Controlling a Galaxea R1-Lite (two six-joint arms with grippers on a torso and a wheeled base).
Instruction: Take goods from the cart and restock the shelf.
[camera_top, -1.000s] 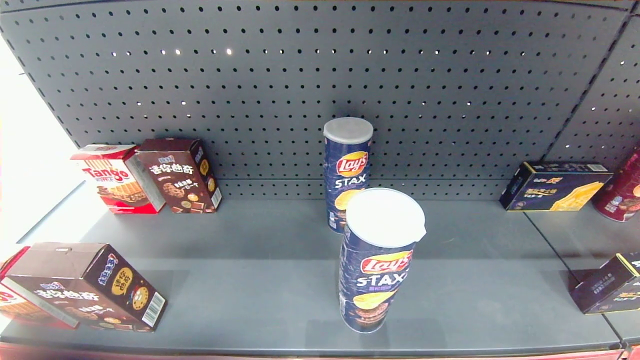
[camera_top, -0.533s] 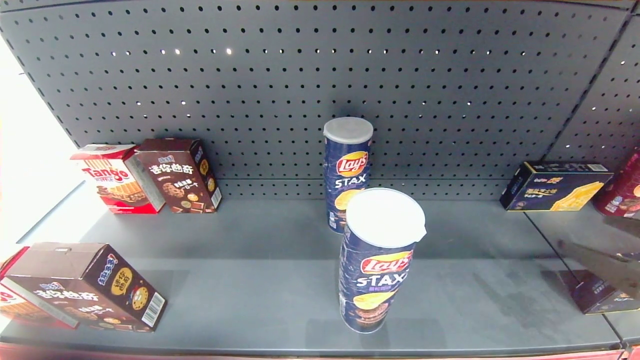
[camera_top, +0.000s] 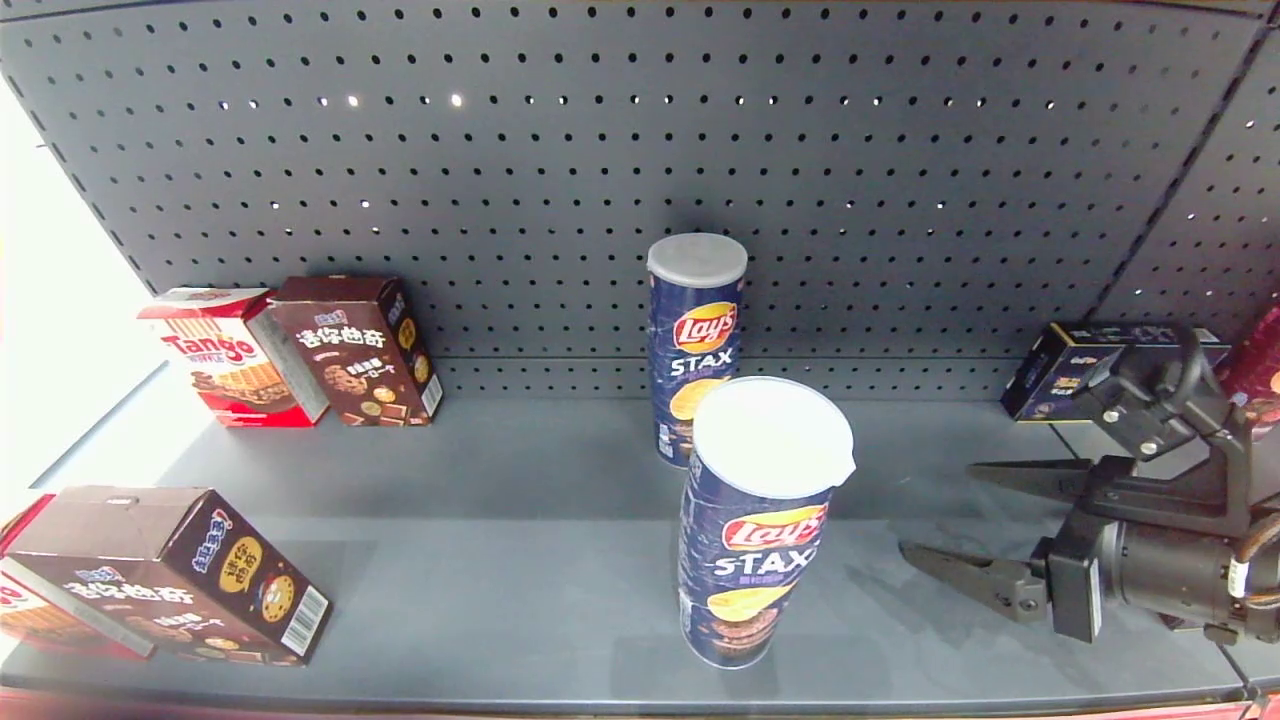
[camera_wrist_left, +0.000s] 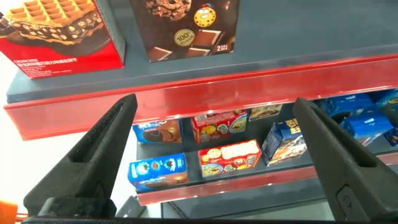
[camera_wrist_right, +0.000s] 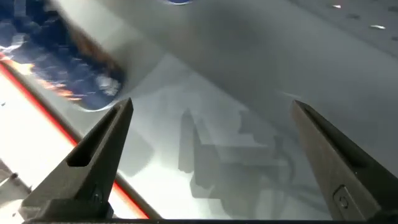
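On the dark grey metal shelf (camera_top: 480, 500) with a perforated back panel, in the head view, two tall dark blue chip cans with pale plastic lids are standing upright near the middle. The front chip can (camera_top: 755, 545) is standing close to the shelf's front edge and the rear chip can (camera_top: 695, 345) just behind it, near the panel. The right gripper (camera_top: 938, 510) is hanging over the shelf to the right of the front chip can, near it but apart. Its dark fingers are spread wide and are holding nothing. A red wafer box (camera_top: 232, 360) and a brown cookie box (camera_top: 355, 350) are standing side by side at the back left. A front brown cookie box (camera_top: 170, 570) is standing upright at the front left, and a dark blue flat box (camera_top: 1060, 365) is lying at the back right.

In the left wrist view, the left gripper (camera_wrist_left: 214, 102) is hovering before the shelf's red front strip (camera_wrist_left: 249, 81), fingers wide apart, gripping nothing. The front brown cookie box (camera_wrist_left: 186, 25) and a second red wafer box (camera_wrist_left: 56, 34) are sitting above the strip, and small colourful packets (camera_wrist_left: 227, 155) are standing on lower shelves.

In the right wrist view, the right gripper (camera_wrist_right: 212, 104) is hovering over the grey shelf (camera_wrist_right: 249, 81), its fingers wide apart with nothing between them. The front chip can (camera_wrist_right: 56, 56), blurred, is standing beyond one finger, not touching it.
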